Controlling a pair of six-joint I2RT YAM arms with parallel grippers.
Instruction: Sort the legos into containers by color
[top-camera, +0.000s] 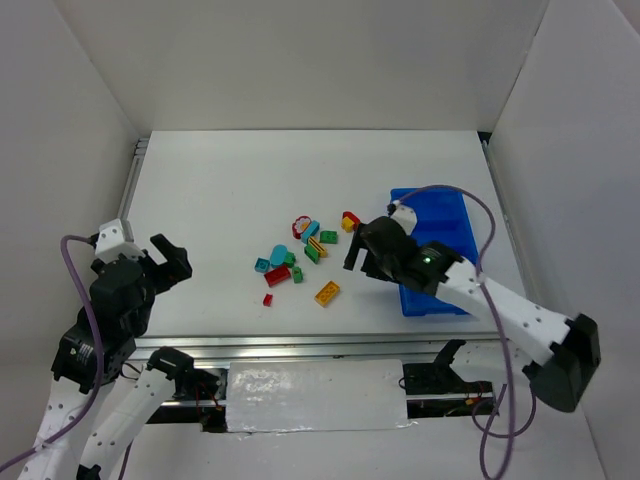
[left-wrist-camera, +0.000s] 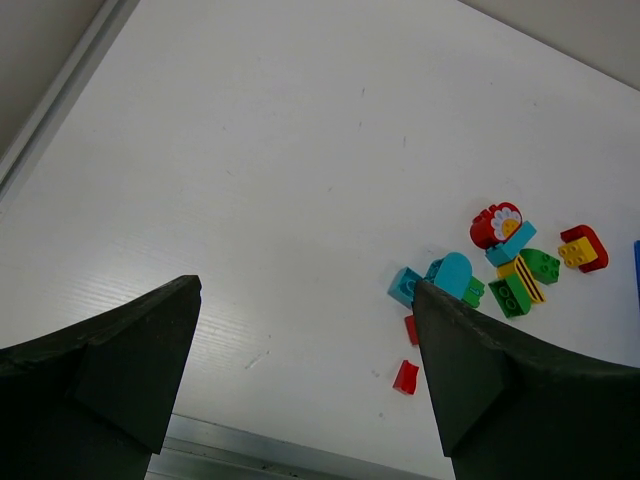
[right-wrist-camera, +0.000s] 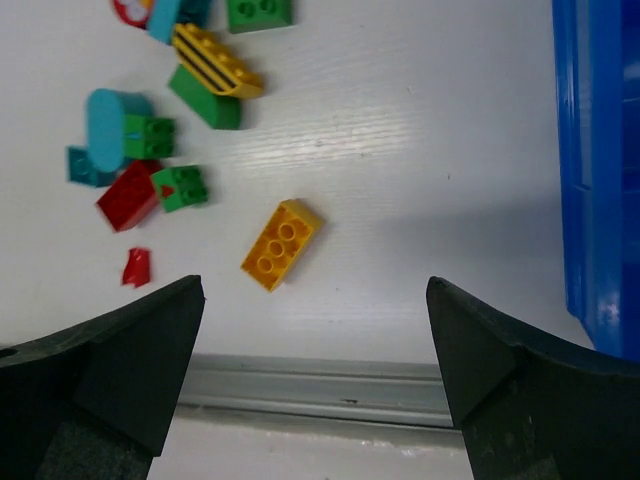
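Currently the right gripper (right-wrist-camera: 312, 300) and the left gripper (left-wrist-camera: 305, 290) both stand spread wide and empty. The legos (top-camera: 300, 258) lie loose on the table, left of the blue tray (top-camera: 450, 225). Closing on the slanted yellow brick (right-wrist-camera: 281, 244) could twist it aside. The right wrist view shows that slant, while the top view shows both the slant and the tray's far end.

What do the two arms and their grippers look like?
Both arms have white shells with black joints. The left gripper and right gripper are black with wedge-shaped fingers. A purple cable runs along each arm; a green light glows near the right wrist.
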